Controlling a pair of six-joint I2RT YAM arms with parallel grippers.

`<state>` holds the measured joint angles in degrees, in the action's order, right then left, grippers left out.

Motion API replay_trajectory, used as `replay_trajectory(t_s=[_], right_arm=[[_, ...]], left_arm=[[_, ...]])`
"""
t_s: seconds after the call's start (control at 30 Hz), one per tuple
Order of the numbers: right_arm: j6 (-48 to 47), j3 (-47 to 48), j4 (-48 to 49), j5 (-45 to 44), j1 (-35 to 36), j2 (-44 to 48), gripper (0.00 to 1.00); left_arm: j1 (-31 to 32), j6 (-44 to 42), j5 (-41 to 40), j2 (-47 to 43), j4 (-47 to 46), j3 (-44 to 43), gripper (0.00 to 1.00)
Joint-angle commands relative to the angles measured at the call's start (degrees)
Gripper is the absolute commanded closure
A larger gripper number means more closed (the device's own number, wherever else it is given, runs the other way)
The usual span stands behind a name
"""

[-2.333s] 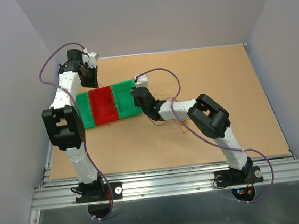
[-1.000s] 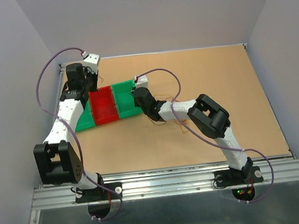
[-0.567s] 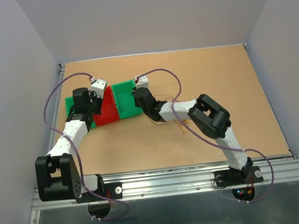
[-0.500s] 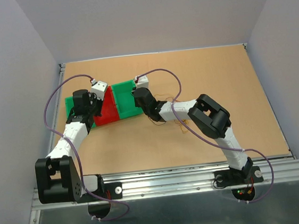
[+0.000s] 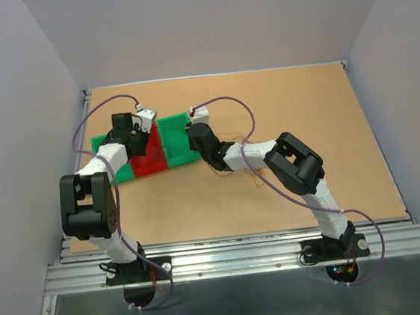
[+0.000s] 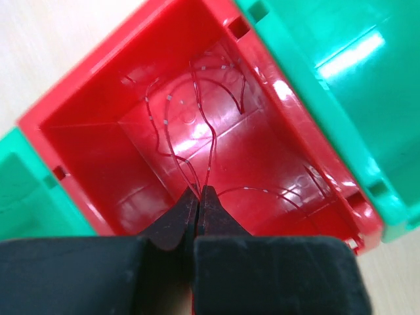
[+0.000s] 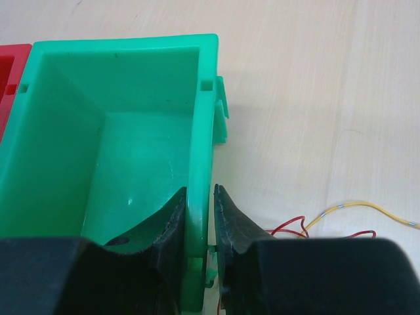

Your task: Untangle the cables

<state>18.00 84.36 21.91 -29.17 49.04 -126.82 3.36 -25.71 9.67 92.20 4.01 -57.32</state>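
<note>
Thin red cables [image 6: 212,147] hang from my left gripper [image 6: 198,190] into the red bin [image 6: 79,157]. The gripper is shut on their upper ends and hovers over that bin [image 5: 149,160]. More cables, red and yellow [image 7: 328,216], lie loose on the table right of the bins, and thin strands [image 5: 256,179] also show under the right forearm. My right gripper [image 7: 199,193] is shut on the right wall of the right green bin [image 7: 111,151], one finger inside and one outside. From above, the left gripper [image 5: 141,127] stands at the middle of the bin row and the right gripper [image 5: 192,131] at its right end.
Three bins stand in a row on the brown table: a green one [image 5: 121,165] at the left, the red one, then the green one [image 5: 176,135] that I hold. Grey walls close off the left, back and right. The metal rail [image 5: 235,256] runs along the near edge.
The left arm has moved lower and a little toward the near side, to above the red bin, carrying the thin red cables. The right arm and the bins have not moved.
</note>
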Motion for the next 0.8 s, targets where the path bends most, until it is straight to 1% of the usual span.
replay_trajectory(t_s=[0.0,0.2,0.3,0.53,0.6,0.67,0.7,0.73,0.77], right_arm=[[6.32,-2.26,5.15,2.18,0.09,2.90,0.99],[9.69,-3.94,9.63,1.92,1.06,2.72,0.99],[9.69,-4.72,11.56,0.61,1.94,2.81,0.99],[9.42,-7.63,15.88,0.08,2.29,4.04,0.99],[8.90,-8.85,17.19,-0.27,2.20,4.83,0.92],[7.67,-9.82,18.34,-0.10,2.29,5.53,0.88],[6.88,-10.09,18.86,-0.01,2.29,6.23,0.86],[5.92,-10.44,19.04,-0.36,2.29,6.67,0.80],[4.86,-11.22,19.31,-1.06,2.47,7.11,0.78]], left_arm=[[0.95,3.65,-3.25,3.66,3.90,-4.63,1.00],[3.06,5.85,-9.05,12.01,4.43,-7.27,1.00],[3.32,7.16,-9.23,14.05,4.43,-8.07,1.00],[3.32,7.87,-11.60,10.02,1.97,-6.93,1.00],[3.24,8.05,-12.57,7.66,1.62,-6.84,0.96],[3.24,8.14,-13.27,6.07,1.26,-6.75,0.90],[3.24,8.05,-13.62,4.75,1.18,-6.93,0.84],[3.24,8.22,-13.89,4.22,1.26,-7.10,0.83],[3.24,8.14,-14.15,3.78,1.26,-7.28,0.82]])
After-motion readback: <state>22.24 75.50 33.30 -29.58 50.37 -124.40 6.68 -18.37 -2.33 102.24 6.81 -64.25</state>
